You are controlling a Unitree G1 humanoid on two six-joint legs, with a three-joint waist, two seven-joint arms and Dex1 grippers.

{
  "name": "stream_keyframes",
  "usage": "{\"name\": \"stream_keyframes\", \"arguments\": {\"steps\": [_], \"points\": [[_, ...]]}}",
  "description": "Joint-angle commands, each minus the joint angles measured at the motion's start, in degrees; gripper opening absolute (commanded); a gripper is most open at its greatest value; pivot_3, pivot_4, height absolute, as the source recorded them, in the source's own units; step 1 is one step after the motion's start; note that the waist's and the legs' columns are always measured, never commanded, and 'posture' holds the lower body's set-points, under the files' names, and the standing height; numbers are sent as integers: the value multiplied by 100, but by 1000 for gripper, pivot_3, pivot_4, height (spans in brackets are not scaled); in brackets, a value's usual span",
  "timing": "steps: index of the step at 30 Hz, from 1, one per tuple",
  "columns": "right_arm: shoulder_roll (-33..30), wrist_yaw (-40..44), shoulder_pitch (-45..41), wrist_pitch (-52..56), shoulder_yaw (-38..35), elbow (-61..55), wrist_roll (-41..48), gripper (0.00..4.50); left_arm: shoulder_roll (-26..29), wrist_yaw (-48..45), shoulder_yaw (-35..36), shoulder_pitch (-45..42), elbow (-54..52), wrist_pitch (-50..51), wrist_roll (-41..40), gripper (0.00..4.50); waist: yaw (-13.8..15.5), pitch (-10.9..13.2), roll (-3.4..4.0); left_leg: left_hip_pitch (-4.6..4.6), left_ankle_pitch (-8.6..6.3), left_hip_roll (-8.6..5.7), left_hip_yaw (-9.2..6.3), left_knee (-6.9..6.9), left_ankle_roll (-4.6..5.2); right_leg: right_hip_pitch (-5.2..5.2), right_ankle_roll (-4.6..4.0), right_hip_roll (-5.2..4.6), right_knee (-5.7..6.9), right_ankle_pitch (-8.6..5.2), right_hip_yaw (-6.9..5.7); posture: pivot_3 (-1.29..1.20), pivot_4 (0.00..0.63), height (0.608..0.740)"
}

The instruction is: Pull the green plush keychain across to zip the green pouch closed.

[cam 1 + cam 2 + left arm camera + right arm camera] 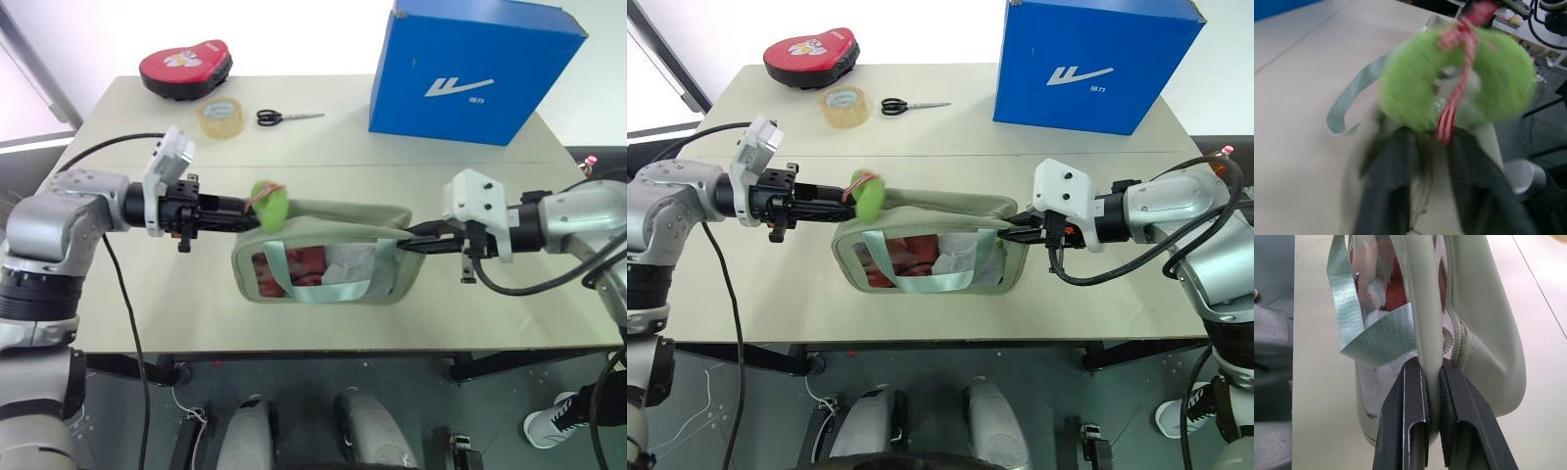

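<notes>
On near half of table [137, 313], pouch [323, 284]; right gripper [416, 237] pinches its right end, left gripper [245, 208] half-open at keychain [269, 206]. Far: tape [221, 117], scissors [287, 117], box [470, 69], red case [186, 69]. Middle bare.

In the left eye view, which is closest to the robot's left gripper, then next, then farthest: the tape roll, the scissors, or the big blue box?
From the left gripper:
1. Tape roll, just behind it.
2. Scissors, behind, further right.
3. Blue box, far right corner.
</notes>
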Motion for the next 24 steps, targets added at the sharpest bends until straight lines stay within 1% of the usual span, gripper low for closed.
{"name": "stream_keyframes", "arguments": {"steps": [1,4,5,12,15,19,24], "points": [[42,-59,-18,-76,-27,-36,-15,0,60,21,35,-184,-225,221,-123,2909,3,0,0,0,0,0,0,0,0,0,0,0,0,0,0,0,150,737],[46,-91,9,-64,-43,-67,2,0,192,-159,84,-171,-317,130,-124,4353,-3,0,0,0,0,0,0,0,0,1,0,0,0,0,0,0,150,737],[47,-98,14,-63,-47,-73,6,0,222,-191,90,-164,-329,82,-99,4438,-7,0,0,0,0,0,0,0,0,1,0,1,0,0,0,0,150,737],[70,-120,2,-58,-50,-70,19,0,604,-495,177,-62,-335,-326,53,4438,-7,0,0,2,0,0,1,0,0,1,0,2,0,0,0,0,150,737],[81,-127,-29,-39,-37,-69,21,0,914,-807,343,168,-343,-680,75,4438,-14,0,0,2,0,1,2,-1,0,1,0,2,0,0,0,0,150,737],[81,-115,-44,-42,-27,-50,11,0,1250,-1016,567,360,-246,-854,-10,4438,-2,0,0,4,0,2,3,-1,0,0,-1,3,0,-1,0,0,150,737],[71,-97,-59,-43,-28,-24,8,0,1308,-975,813,668,-595,-785,-227,4438,-6,0,0,3,0,2,5,-1,0,0,-1,3,0,-1,1,0,150,737]]}}
